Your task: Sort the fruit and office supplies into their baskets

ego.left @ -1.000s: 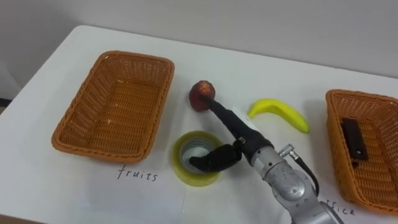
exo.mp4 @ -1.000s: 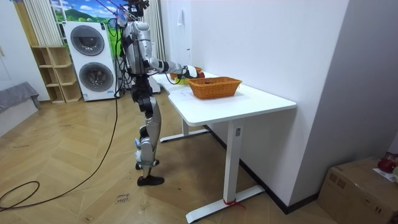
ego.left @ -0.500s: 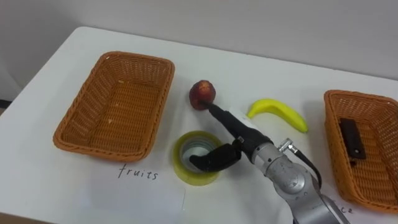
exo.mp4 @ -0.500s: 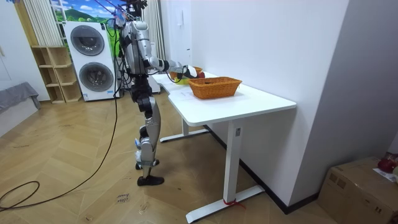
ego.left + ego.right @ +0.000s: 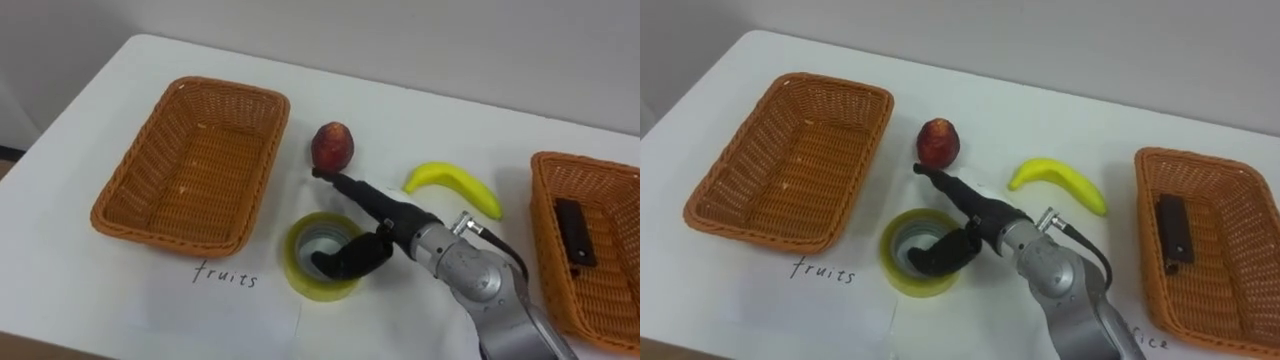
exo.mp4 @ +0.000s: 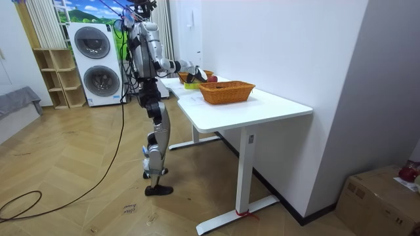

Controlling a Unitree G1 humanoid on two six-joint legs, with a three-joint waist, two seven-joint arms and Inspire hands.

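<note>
Sorting task, reach toward the tape. The robot's right hand (image 5: 404,228) lies over the white table (image 5: 430,110) with its fingers (image 5: 355,190) held straight and their tips just beside a round red fruit (image 5: 333,146). Its bent thumb dips into the core of a yellow-green roll of tape (image 5: 298,272). No closed pinch on the roll's wall is visible, and the roll rests flat on the table. A curved yellow banana (image 5: 455,187) lies loose between the hand and the right-hand woven wicker basket (image 5: 543,215), which holds a flat dark rectangular object (image 5: 574,230). The left-hand woven wicker basket (image 5: 120,205) is empty. Likely hazards: the straight fingertips may nudge the fruit and set it rolling, and a roll hooked by the thumb alone may tilt or slip off when lifted. The eye views resolve the hand and each item. The room view adds the robot's stance, upright at the table's long side with one arm stretched over it and stacked white washing machines (image 6: 98,62) behind; hand detail there is too small to read.
</note>
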